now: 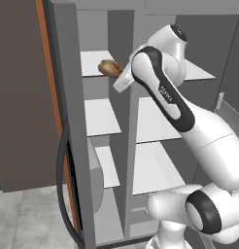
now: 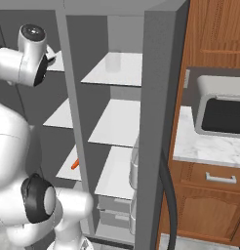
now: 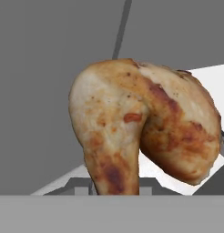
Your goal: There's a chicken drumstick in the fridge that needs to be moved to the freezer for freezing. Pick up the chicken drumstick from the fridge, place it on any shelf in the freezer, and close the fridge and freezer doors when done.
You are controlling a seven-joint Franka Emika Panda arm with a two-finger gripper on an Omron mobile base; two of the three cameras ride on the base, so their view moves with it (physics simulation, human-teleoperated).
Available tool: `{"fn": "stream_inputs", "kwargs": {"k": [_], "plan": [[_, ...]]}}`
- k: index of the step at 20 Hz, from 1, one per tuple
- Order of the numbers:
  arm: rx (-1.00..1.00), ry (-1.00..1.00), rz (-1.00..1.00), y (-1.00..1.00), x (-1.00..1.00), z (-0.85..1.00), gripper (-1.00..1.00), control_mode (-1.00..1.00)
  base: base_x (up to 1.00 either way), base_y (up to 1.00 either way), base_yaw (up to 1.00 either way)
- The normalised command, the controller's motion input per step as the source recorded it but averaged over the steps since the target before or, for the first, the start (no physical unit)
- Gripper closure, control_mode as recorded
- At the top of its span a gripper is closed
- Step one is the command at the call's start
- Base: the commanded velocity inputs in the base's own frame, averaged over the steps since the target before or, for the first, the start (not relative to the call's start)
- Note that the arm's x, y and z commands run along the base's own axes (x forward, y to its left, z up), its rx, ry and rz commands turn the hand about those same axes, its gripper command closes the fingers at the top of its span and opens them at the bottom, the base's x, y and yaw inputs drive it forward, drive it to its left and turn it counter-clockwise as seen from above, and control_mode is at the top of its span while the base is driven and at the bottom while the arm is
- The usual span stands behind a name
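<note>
Golden-brown, the chicken drumstick (image 3: pixel 145 136) is held clenched in the tool (image 1: pixel 116 77) in front of the top freezer shelf (image 1: pixel 94 62) — it should be lowered flat, well inside the edge, before the jaws are released.

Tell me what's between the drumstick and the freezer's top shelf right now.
Nothing, as far as I can tell. In the left base view, the chicken drumstick, clamped in the gripper, sits in front of the top shelf.

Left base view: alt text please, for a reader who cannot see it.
The white arm's gripper holds a golden-brown chicken drumstick in front of the top narrow white shelf of the open grey freezer. The wider fridge beside it stands open too.
</note>
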Motion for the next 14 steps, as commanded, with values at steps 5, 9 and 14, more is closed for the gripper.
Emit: {"fn": "stream_inputs", "kwargs": {"k": [5,9,14], "plan": [[-0.03,0.00,0.00,0.06,0.38,-0.07,1.00,-1.00,0.00,0.00,0.00],[-0.04,-0.05,-0.07,0.21,0.14,-0.02,1.00,-1.00,0.00,0.00,0.00],[-0.03,-0.01,-0.13,0.20,0.06,0.00,1.00,-1.00,0.00,0.00,0.00]]}}
